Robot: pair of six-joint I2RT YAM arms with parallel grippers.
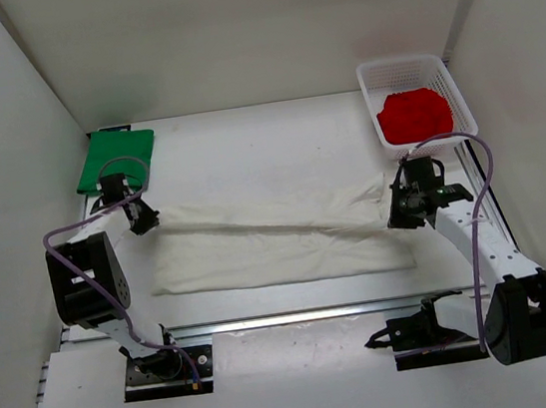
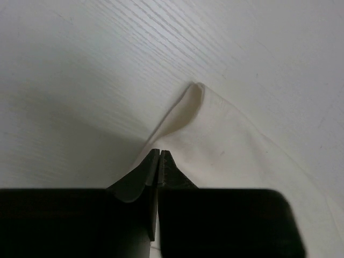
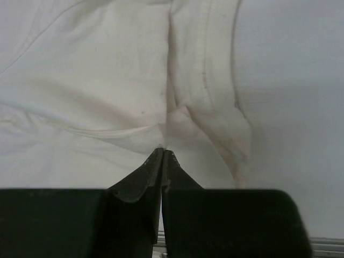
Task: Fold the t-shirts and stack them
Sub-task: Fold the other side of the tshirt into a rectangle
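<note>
— White table point(image 1: 244, 137) and white walls are seen all round. Where are the t-shirts placed?

— The green t-shirt point(image 1: 114, 156) is laid folded at the far left corner. The red t-shirt point(image 1: 412, 113) is heaped in the basket point(image 1: 454, 90) at far right. The white t-shirt point(image 1: 279, 248) is spread across the middle.

— And the pincers?

— The left gripper point(image 1: 146, 221) is pressed together on the white cloth near its left corner, and the right gripper point(image 1: 399, 218) on a bunched seam at the right. The edge between them is drawn taut.

— What might be spoiled?

— Only thin pinches appear to be held. If one pinch is lost, or the arms are carried across unevenly, a skewed, wrinkled fold would likely be made.
</note>
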